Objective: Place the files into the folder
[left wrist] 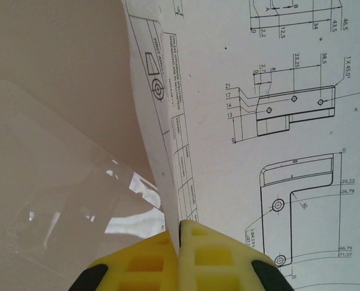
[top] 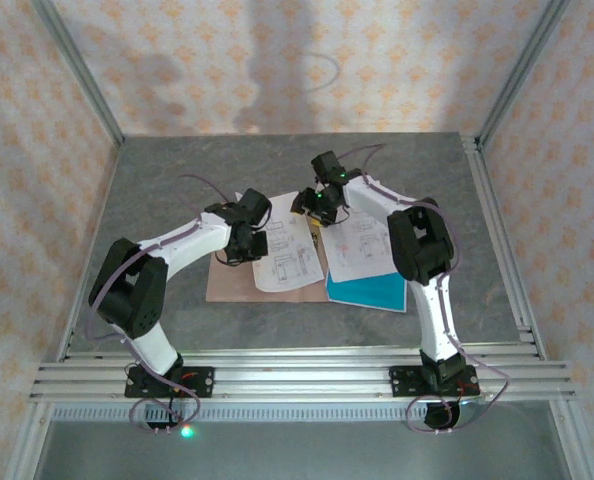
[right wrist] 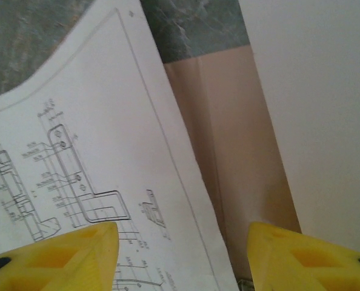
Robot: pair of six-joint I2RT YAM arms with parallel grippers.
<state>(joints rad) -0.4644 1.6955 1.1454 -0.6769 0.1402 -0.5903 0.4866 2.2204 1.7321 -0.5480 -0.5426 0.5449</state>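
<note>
My left gripper is clamped on the edge of a drawing sheet lying over the folder, its length running ahead, while my right gripper hangs spread above the folder's crease.

Top camera high, facing down — wrist cameras close, sharing files.

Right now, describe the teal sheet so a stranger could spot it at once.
On the grey table, find the papers spread at its middle. At their right end, poking out from under a white printed sheet, lies the teal sheet: the one plain coloured page.
</note>
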